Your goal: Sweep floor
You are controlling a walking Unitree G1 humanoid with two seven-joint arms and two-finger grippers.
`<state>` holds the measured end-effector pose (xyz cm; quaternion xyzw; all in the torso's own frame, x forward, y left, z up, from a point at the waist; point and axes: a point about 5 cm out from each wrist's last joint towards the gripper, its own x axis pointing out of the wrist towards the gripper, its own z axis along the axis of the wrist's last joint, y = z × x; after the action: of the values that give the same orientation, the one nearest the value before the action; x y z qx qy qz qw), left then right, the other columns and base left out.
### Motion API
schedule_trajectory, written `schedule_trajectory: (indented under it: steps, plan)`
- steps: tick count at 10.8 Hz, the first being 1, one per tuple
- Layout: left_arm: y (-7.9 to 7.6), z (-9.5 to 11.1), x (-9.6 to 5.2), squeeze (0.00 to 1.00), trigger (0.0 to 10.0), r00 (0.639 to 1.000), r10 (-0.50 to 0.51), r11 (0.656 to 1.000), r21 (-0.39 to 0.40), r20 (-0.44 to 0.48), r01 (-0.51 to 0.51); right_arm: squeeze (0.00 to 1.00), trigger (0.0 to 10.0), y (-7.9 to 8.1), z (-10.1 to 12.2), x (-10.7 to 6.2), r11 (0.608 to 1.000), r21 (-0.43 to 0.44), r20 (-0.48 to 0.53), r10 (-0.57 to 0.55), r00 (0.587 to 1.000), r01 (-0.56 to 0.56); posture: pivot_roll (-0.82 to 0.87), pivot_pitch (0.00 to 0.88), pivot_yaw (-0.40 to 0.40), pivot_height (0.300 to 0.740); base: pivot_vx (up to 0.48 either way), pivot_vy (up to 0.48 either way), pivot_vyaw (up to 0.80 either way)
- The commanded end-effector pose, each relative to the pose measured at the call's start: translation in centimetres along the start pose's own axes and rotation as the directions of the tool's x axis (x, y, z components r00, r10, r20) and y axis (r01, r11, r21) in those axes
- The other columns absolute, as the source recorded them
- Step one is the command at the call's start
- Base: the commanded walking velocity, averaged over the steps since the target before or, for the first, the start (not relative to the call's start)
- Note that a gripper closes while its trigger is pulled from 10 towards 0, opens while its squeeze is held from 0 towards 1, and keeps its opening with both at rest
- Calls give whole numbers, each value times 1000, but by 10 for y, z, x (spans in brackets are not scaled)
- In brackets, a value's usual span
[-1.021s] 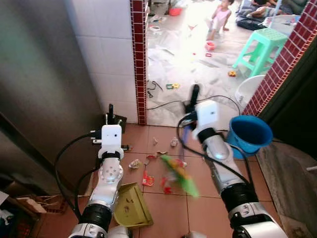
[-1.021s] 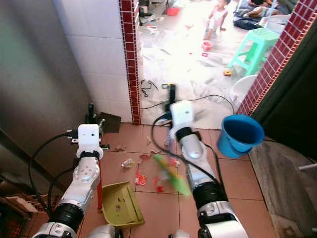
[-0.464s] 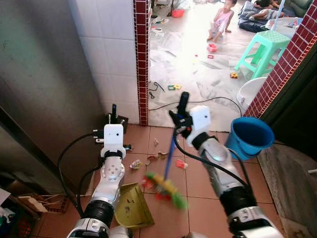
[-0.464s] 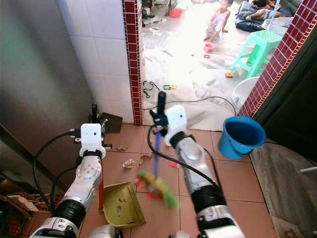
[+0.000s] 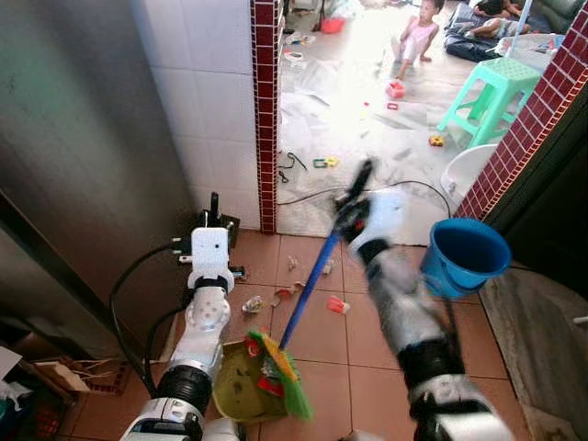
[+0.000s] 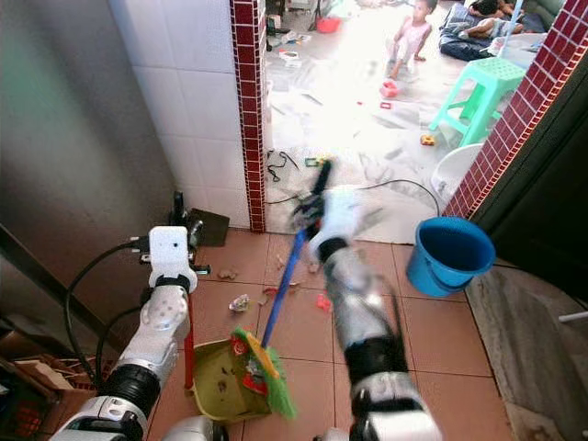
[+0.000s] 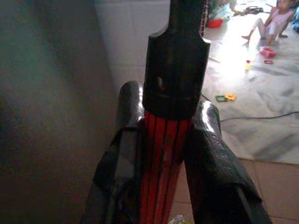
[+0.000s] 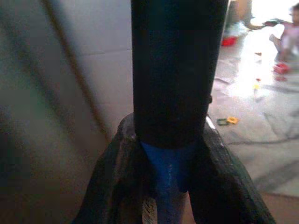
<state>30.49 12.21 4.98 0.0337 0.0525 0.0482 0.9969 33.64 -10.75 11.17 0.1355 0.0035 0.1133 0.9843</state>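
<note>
My right gripper (image 5: pixel 359 185), blurred with motion, is shut on the black top of a blue broom handle (image 5: pixel 308 288). The broom slants down to my left. Its green, yellow and red bristles (image 5: pixel 280 372) rest at the mouth of a yellow-green dustpan (image 5: pixel 237 390) with scraps in it. My left gripper (image 5: pixel 214 206) is shut on the dustpan's upright red handle (image 7: pixel 164 158), just under its black cap. Bits of litter lie on the terracotta tiles: a red piece (image 5: pixel 338 305), a crumpled wrapper (image 5: pixel 252 303) and scraps (image 5: pixel 292 291).
A blue bucket (image 5: pixel 464 255) stands to my right by a dark doorway. A red brick pillar (image 5: pixel 266 110) and white tiled wall rise ahead, with cables (image 5: pixel 303 193) at their foot. Beyond are a green stool (image 5: pixel 487 87), a white basin (image 5: pixel 464 170) and a child (image 5: pixel 418 37) sitting among toys.
The broom head has swung left across the tiles, from the middle of the floor to the dustpan's mouth, carrying litter with it. The left arm has stayed put.
</note>
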Motion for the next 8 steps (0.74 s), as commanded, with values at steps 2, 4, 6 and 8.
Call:
schedule_trajectory:
  steps: [2, 4, 6, 8]
  plan:
    - [-8, -18, -6, 0, 10000, 994, -37, 998, -51, -103, 31, 0, 10000, 8, 31, 11, 985, 174, 71, -2, 997, -10, -20, 0, -18, 740, 0, 0, 0]
    - [-10, -19, -6, 0, 10000, 991, -66, 996, -74, -115, 58, 0, 10000, 6, 52, 17, 979, 204, 118, 6, 993, -30, -22, 0, -17, 740, 0, 0, 0]
    - [-12, -20, -6, 0, 10000, 989, -85, 993, -94, -118, 74, 0, 10000, 7, 71, 15, 994, -38, 186, 112, 976, -106, -22, 0, -16, 740, 0, 0, 0]
    - [-15, -20, -7, 0, 10000, 987, -112, 989, -105, -114, 100, 0, 10000, -1, 76, 12, 980, -171, 196, 136, 971, -103, -24, 0, -15, 740, 0, 0, 0]
